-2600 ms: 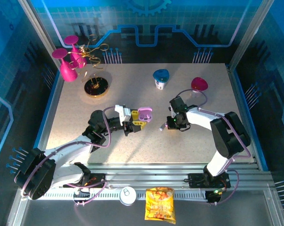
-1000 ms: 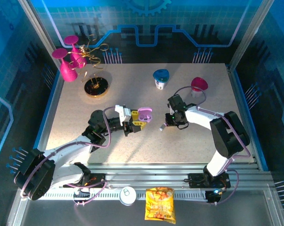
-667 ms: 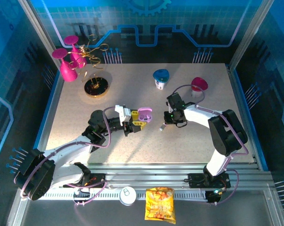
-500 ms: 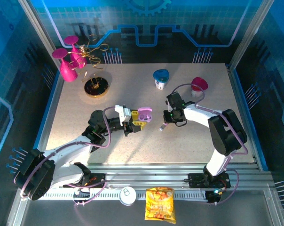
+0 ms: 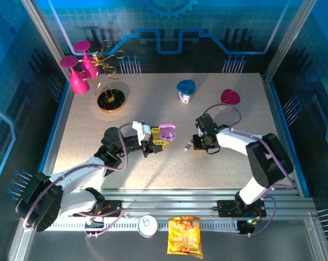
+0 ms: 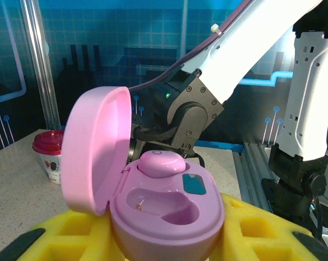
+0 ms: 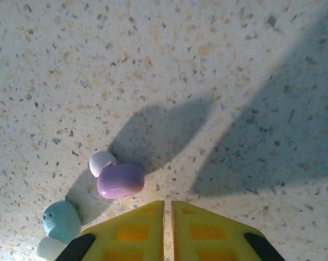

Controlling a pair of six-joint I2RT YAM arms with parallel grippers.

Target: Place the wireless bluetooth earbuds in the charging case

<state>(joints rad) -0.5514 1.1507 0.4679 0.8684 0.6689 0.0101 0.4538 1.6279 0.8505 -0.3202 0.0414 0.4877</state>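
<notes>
While the left gripper point(image 5: 158, 143) pinches the open lilac charging case point(image 6: 169, 209) between its yellow fingers, near well empty, I would hold it dead steady. Right of it, the lilac earbud point(image 7: 120, 180) and the pale blue earbud point(image 7: 61, 220) lie side by side on the table point(image 7: 234, 65), just ahead of the right gripper point(image 7: 168, 228), whose fingers are slightly apart. I judge they must spread, straddle the lilac bud squarely, then close gently. Since half a second ago the case has stayed put, and the right wrist has risen slightly.
</notes>
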